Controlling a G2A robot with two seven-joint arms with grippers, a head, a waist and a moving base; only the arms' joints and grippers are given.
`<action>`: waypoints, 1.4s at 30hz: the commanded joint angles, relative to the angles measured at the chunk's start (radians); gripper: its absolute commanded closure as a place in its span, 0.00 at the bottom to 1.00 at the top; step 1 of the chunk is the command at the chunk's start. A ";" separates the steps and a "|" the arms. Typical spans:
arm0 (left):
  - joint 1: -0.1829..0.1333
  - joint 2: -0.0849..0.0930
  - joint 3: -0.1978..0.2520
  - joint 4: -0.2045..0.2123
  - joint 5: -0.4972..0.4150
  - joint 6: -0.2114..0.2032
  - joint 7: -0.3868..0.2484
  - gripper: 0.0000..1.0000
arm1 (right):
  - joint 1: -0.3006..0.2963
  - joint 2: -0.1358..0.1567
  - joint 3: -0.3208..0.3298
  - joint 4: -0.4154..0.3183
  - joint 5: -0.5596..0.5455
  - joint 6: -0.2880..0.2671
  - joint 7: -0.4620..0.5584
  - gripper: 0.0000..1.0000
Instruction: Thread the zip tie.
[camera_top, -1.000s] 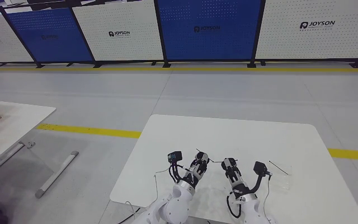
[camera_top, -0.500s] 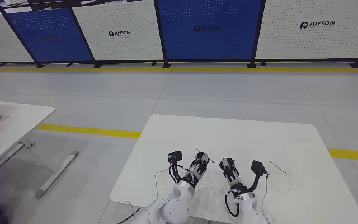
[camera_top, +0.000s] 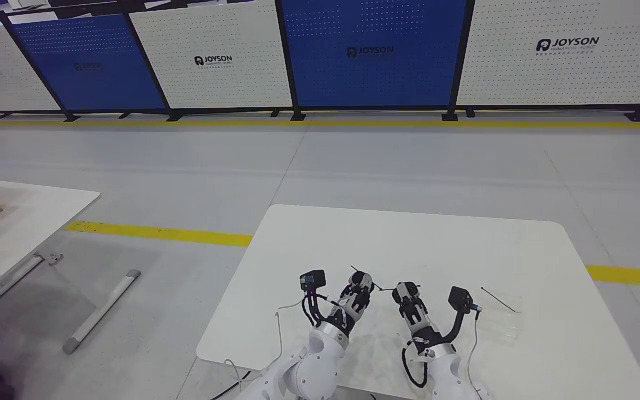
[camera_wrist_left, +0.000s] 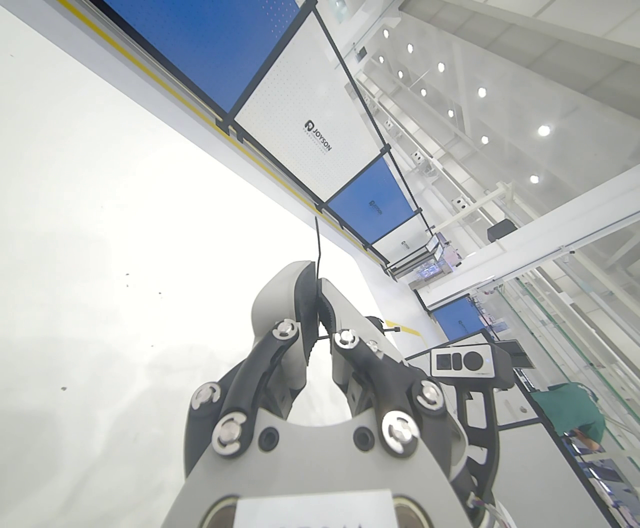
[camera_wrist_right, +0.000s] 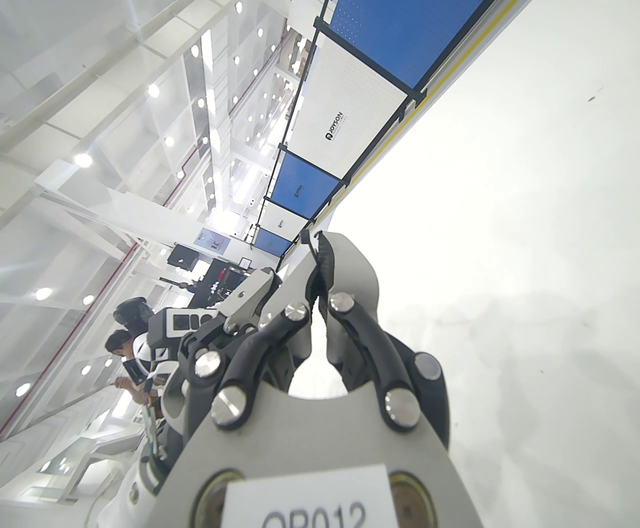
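- My left gripper (camera_wrist_left: 316, 281) is clamped on the zip tie (camera_wrist_left: 317, 244), pinching its thin tail.
- My right gripper (camera_wrist_right: 317, 256) pinches the head end.
- The tie spans between them over the table (camera_top: 430, 235).

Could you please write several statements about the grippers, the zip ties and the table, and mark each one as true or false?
1. The left gripper is shut on a black zip tie. True.
2. The right gripper is open and holds nothing. False: it is shut, pinching an end of the zip tie.
3. A second zip tie lies loose on the table, untouched by either gripper. True.
4. The two grippers are at opposite ends of the table. False: they are close together, near its front edge.
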 joint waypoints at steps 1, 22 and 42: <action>0.001 -0.001 -0.003 0.001 -0.014 0.003 0.002 1.00 | 0.000 0.000 0.000 0.000 0.000 0.000 0.000 1.00; 0.007 -0.012 -0.016 -0.012 -0.109 0.018 0.012 1.00 | -0.007 0.001 0.023 -0.012 0.025 -0.009 -0.010 1.00; 0.007 -0.012 -0.016 -0.012 -0.109 0.018 0.012 1.00 | 0.033 -0.010 -0.002 0.020 0.020 0.013 0.020 1.00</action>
